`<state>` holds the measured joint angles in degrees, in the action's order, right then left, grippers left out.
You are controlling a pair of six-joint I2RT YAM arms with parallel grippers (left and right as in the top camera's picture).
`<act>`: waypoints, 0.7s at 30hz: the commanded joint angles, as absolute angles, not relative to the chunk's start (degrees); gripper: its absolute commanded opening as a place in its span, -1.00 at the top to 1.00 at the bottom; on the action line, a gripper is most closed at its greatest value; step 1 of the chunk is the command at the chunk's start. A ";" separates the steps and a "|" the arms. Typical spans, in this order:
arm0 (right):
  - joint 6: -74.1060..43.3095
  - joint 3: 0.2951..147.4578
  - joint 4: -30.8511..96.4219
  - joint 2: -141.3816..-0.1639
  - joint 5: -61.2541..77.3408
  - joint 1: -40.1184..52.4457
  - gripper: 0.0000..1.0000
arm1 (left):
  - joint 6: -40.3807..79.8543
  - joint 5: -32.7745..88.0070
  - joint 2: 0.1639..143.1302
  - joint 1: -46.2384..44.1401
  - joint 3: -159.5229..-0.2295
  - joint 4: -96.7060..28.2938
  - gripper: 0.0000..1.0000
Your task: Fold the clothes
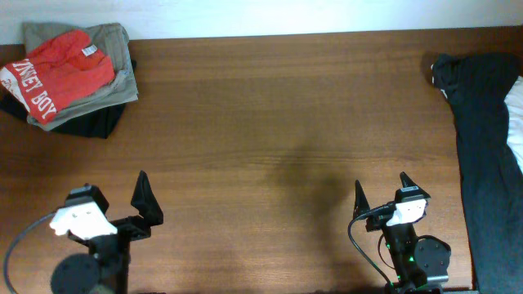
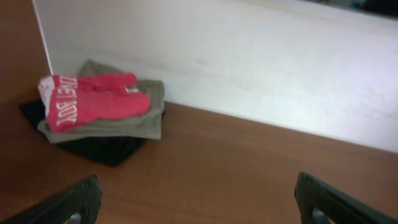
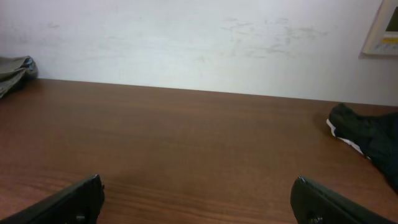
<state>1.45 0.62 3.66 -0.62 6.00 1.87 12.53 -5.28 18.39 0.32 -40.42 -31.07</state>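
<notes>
Red-orange T-shirt [image 1: 59, 72] sits folded atop khaki garment [image 1: 114, 45], far-left corner; your left gripper [image 2: 198, 206] and right gripper [image 1: 382, 198] both spread wide, well away.

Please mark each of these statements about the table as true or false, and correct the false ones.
1. The red T-shirt lies on top of a khaki garment. True.
2. The left hand is shut on the red T-shirt. False: it is open and empty, and the shirt lies well away from it.
3. A black garment lies at the right edge of the table. True.
4. The red T-shirt is spread flat in the middle of the table. False: it lies folded on a pile at the far left corner.
5. The right hand is open and holds nothing. True.
</notes>
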 commanded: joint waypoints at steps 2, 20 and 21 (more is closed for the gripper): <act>1.06 0.32 4.05 -0.21 5.65 2.24 -0.97 | 12.80 -8.01 9.72 0.01 -30.96 -22.85 -0.98; 1.06 0.32 4.05 -0.21 5.67 2.24 -0.97 | 12.80 -9.10 0.30 0.16 -1.54 14.41 -0.98; 1.06 0.32 4.05 -0.21 5.67 2.24 -0.98 | 12.80 -9.06 0.30 0.16 -0.40 15.59 -0.98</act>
<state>1.48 0.62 3.68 -0.62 6.00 1.87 12.73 -8.16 0.91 0.32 -3.70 12.88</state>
